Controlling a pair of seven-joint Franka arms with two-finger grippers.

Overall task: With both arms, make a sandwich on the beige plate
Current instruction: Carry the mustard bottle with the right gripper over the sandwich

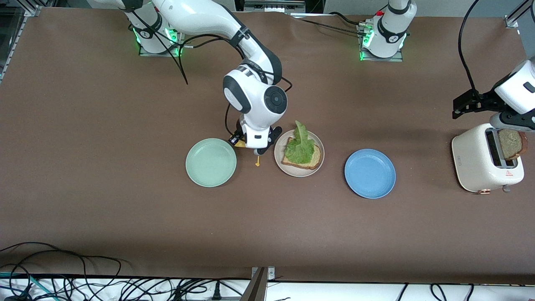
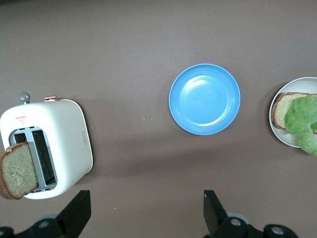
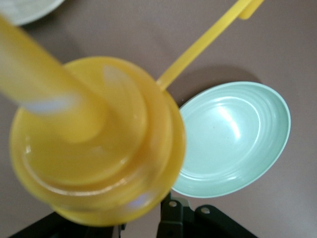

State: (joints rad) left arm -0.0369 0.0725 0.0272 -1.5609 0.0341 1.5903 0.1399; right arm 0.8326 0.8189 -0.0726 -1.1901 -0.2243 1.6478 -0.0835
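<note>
The beige plate (image 1: 292,172) holds one brown bread slice (image 1: 314,158) with a ruffled green lettuce leaf (image 1: 299,146) on top. All three also show in the left wrist view: plate (image 2: 290,138), bread (image 2: 282,109), lettuce (image 2: 303,116). A second slice (image 1: 510,144) stands in the white toaster (image 1: 476,163). My right gripper (image 1: 253,147) is shut on a yellow squeeze bottle (image 3: 94,144) with its cap hanging on a strap, over the table between the mint-green and beige plates. My left gripper (image 1: 459,106) is open and empty, over the table beside the toaster.
The mint-green plate (image 1: 211,162) lies toward the right arm's end. The blue plate (image 1: 370,173) lies between the beige plate and the toaster. Both are empty. Loose cables run along the table edge nearest the front camera.
</note>
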